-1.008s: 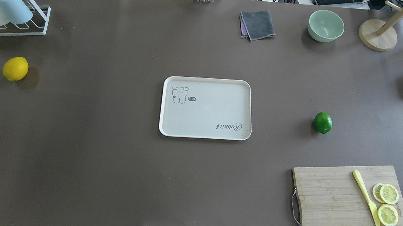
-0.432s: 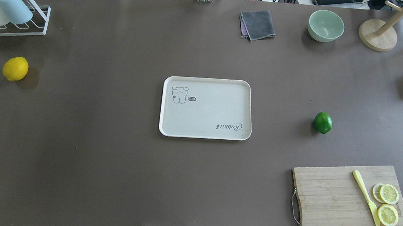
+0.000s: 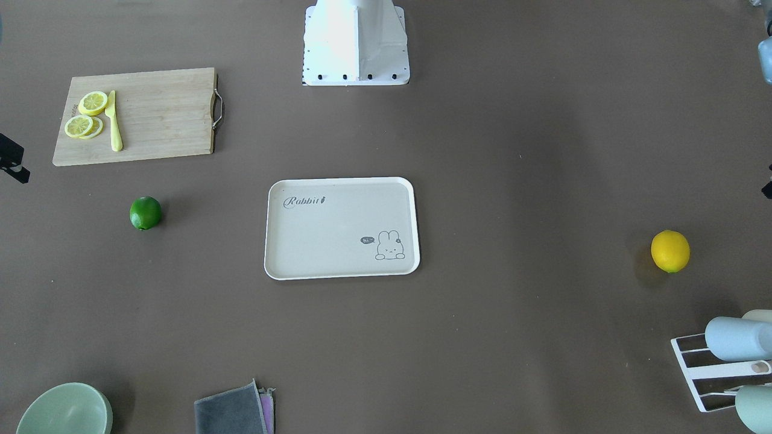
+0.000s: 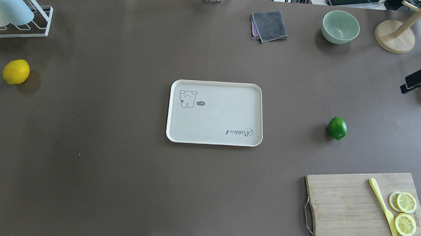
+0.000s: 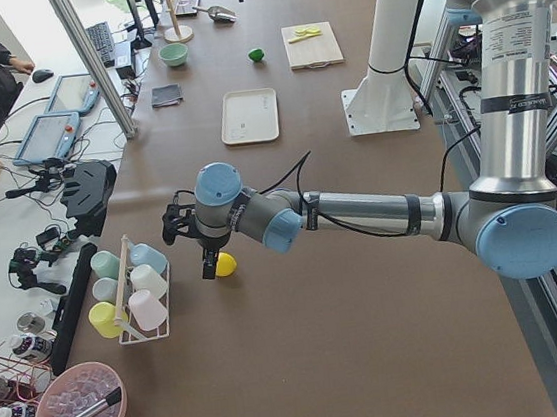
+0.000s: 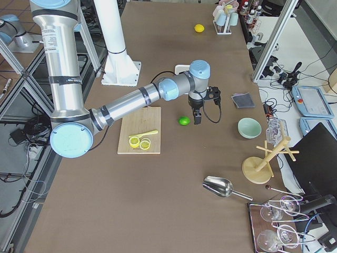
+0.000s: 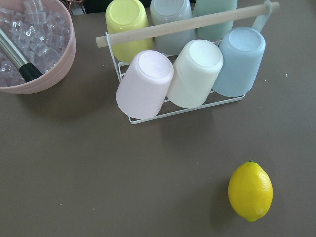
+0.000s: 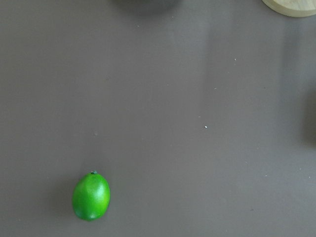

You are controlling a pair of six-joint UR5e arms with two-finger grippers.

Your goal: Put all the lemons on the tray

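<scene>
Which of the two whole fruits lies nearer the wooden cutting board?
The dark green lemon, on the cutting board's side of the tray; the yellow lemon lies beside the cup rack.

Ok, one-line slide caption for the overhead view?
Tray centred between yellow lemon at far left and green lemon at right; neither fruit on it yet.

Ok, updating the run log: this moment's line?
cream-white rectangular tray: no lemons | yellow oval lemon: on table | dark green lemon: on table
</scene>
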